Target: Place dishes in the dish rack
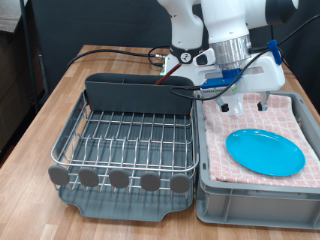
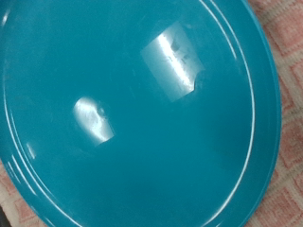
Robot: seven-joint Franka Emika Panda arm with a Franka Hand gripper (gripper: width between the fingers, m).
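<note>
Fingers of the gripper (image 1: 243, 99) hang above the pink checked cloth (image 1: 290, 115), their spread hard to tell, gripping nothing visible; one light-blue plate (image 1: 265, 152) (image 2: 133, 113) lies flat on that cloth, clear of the bin (image 1: 250, 200) walls; one dish rack (image 1: 125, 140) sits beside it.

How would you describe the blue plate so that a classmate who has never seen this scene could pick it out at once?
Start at the wire dish rack on the wooden table, then look to the exterior view's right, to the grey bin lined with pink checked cloth. The plate lies flat on that cloth, below the robot's hand: the only round, glossy blue thing.
</note>
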